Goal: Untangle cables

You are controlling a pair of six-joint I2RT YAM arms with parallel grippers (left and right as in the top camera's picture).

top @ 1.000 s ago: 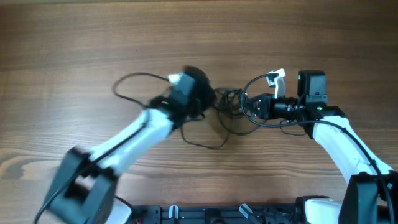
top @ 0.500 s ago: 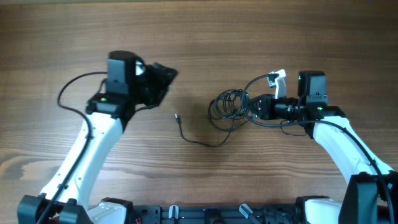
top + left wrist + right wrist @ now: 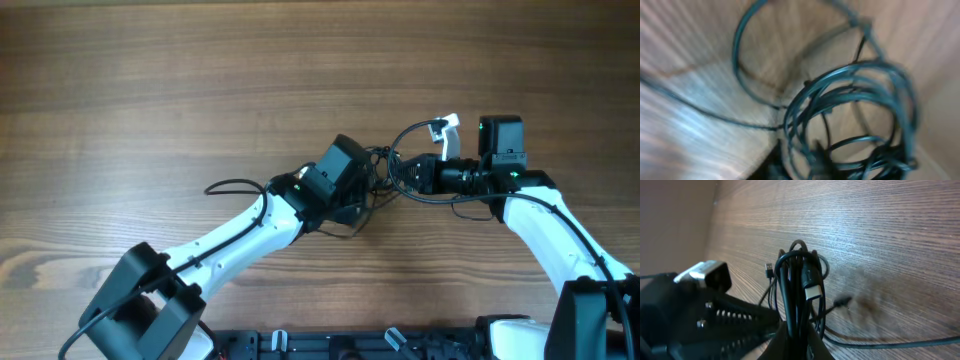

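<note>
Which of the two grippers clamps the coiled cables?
The right gripper: the cables stand between its shut fingers. The left gripper is still closing.

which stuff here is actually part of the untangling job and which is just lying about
Part of the job:
thin black cables, bunched in a tangle
right gripper, shut on that bundle
left gripper, right at the bundle

Not part of it:
wooden table
thick arm cords, the robot's own wiring

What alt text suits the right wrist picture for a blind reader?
A coiled bundle of thin black cables stands pinched at its base by the right fingers, a silvery plug end facing the camera. The left arm's black fingers reach in from the left over the wooden table.
</note>
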